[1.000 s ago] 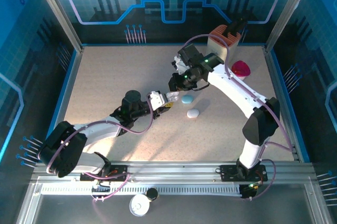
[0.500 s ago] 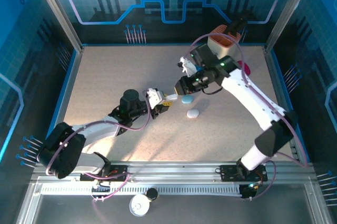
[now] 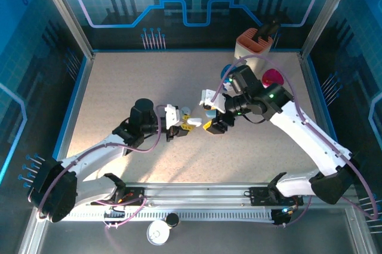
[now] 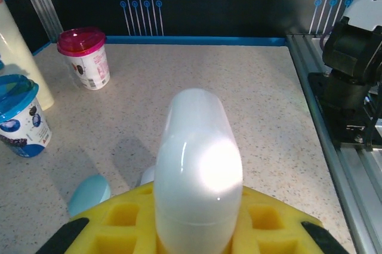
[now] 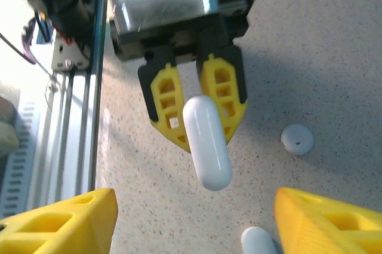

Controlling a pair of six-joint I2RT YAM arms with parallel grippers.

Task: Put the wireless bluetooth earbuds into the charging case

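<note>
A white pill-shaped charging case [image 4: 197, 170], closed, sticks out from between the yellow fingers of my left gripper [image 4: 197, 218], which is shut on it. From above, the left gripper [image 3: 182, 121] holds the case [image 3: 194, 121] over the middle of the table. My right gripper [image 3: 213, 125] faces it from the right, a short gap away. In the right wrist view the case [image 5: 207, 143] hangs ahead of my right gripper [image 5: 194, 206], whose fingers [image 5: 65, 221] stand wide apart and empty. The earbuds are out of view.
A pale blue pebble case [image 4: 89, 193] and a white one [image 4: 147, 175] lie on the table below the left gripper. A pink-lidded cup [image 4: 83, 57], a blue-lidded cup [image 4: 18, 116] and an orange-and-white holder [image 3: 253, 42] stand at the back right. The metal rail [image 5: 77, 116] runs along the near edge.
My right arm has swung forward and up from behind the loose cases, and its gripper has opened facing the left one. The left gripper has shifted slightly nearer, still holding the white case.
</note>
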